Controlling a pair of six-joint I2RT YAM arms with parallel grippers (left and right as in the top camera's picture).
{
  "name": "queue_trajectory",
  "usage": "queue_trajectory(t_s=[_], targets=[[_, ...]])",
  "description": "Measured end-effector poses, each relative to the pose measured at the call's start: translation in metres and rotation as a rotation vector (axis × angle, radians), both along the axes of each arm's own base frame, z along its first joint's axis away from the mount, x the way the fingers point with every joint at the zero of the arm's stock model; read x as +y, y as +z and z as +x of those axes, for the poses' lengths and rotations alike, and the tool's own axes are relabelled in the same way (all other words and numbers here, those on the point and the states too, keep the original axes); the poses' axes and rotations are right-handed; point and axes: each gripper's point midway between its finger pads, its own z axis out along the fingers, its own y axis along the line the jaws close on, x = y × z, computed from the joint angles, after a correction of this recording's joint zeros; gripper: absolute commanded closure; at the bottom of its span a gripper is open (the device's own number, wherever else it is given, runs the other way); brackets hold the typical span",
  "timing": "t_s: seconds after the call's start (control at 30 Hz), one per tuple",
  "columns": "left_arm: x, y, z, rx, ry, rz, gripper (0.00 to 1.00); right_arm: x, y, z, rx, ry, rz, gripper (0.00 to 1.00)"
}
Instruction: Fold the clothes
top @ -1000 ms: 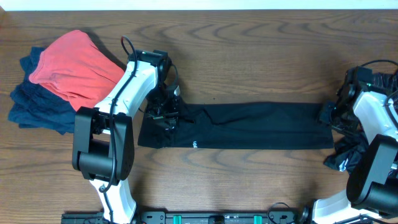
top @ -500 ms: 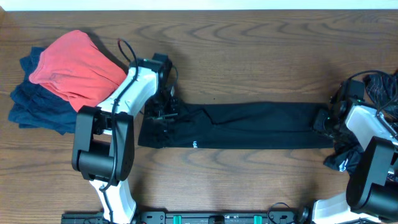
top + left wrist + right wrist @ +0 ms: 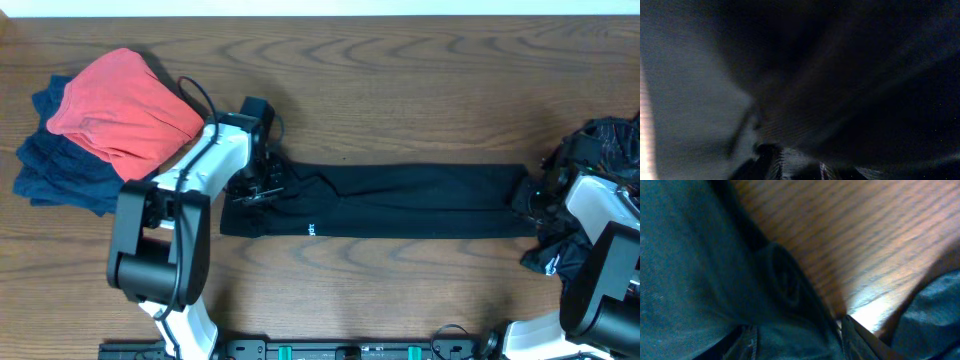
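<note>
A long black garment (image 3: 400,200), folded into a narrow strip, lies flat across the middle of the wooden table (image 3: 400,90). My left gripper (image 3: 258,190) is at its left end, slightly open at the cloth. In the left wrist view dark fabric (image 3: 840,75) fills the frame and the fingers (image 3: 800,170) barely show at the bottom. My right gripper (image 3: 527,198) is at the strip's right end. In the right wrist view its fingers (image 3: 796,340) have the dark cloth (image 3: 690,270) between them, low over the wood (image 3: 865,230).
A red garment (image 3: 125,110) lies on a pile of dark blue clothes (image 3: 60,175) at the far left. A heap of dark clothes (image 3: 610,145) sits at the right edge, with more dark cloth (image 3: 550,255) below the right arm.
My right gripper dipped lower at the garment's end. My left gripper shifted slightly left, still at the left end.
</note>
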Motion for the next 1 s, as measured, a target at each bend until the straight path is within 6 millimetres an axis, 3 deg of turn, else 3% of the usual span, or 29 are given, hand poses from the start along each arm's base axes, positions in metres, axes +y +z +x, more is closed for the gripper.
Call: queue_trajectory(t_s=[0.1, 0.17, 0.3, 0.4, 0.5, 0.8, 0.93, 1.0], targets=[[0.011, 0.016, 0.009, -0.069, 0.023, 0.019, 0.35, -0.002, 0.0, 0.0, -0.003, -0.007, 0.001, 0.47], [0.016, 0.034, 0.018, -0.141, 0.04, 0.021, 0.23, -0.002, 0.0, 0.0, -0.005, -0.007, 0.0, 0.47], [0.015, 0.061, 0.035, -0.273, 0.056, 0.003, 0.21, -0.002, 0.0, 0.001, -0.007, -0.007, -0.001, 0.47], [0.013, 0.063, 0.044, -0.314, 0.054, -0.003, 0.23, -0.002, 0.0, 0.001, -0.008, -0.007, -0.001, 0.47], [0.012, 0.057, 0.048, -0.314, 0.038, -0.001, 0.28, -0.003, 0.0, 0.001, -0.008, -0.007, -0.002, 0.47], [0.005, 0.028, 0.064, -0.311, -0.03, -0.019, 0.56, -0.003, 0.0, 0.001, -0.008, -0.007, -0.002, 0.47], [0.003, 0.022, 0.067, -0.313, -0.045, -0.028, 0.72, -0.003, 0.0, 0.001, -0.008, -0.007, -0.002, 0.47], [0.001, 0.022, 0.067, -0.311, -0.053, -0.039, 0.87, -0.003, 0.0, 0.001, -0.008, -0.007, -0.002, 0.47]])
